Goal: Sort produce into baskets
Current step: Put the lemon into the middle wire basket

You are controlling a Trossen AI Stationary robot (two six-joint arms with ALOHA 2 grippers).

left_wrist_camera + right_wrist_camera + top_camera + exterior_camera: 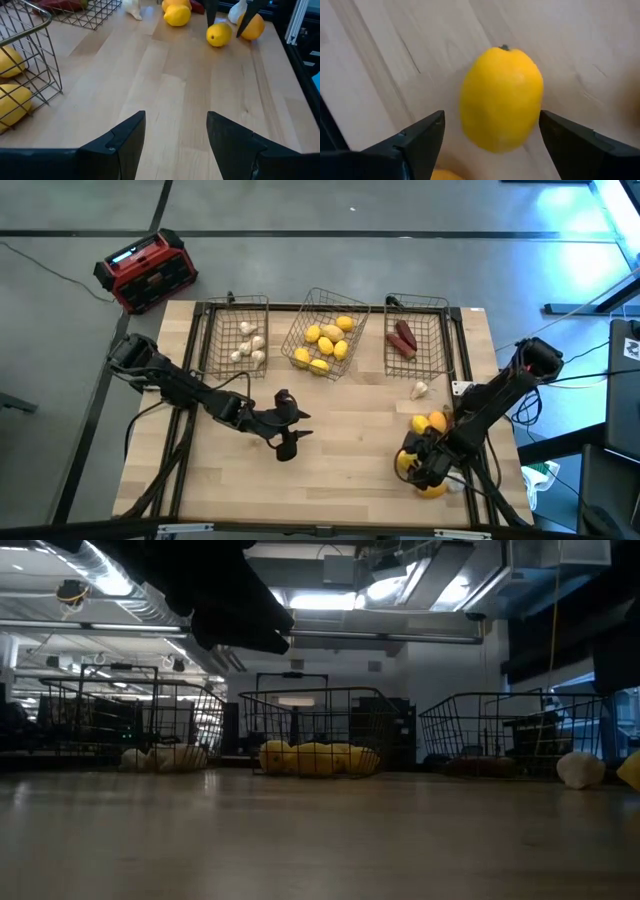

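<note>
Three wire baskets stand along the far edge. The left one holds white bulbs, the middle one lemons, the right one dark red pieces. A loose lemon lies on the table near the right front. My right gripper points down over it, open, with one finger on either side and a gap to each. My left gripper hangs open over the bare table centre with nothing between its fingers.
An orange fruit lies right beside the right gripper on its near side. Two yellow-orange fruits and a white bulb lie loose in front of the right basket. A red-and-black box sits off the table's far left corner.
</note>
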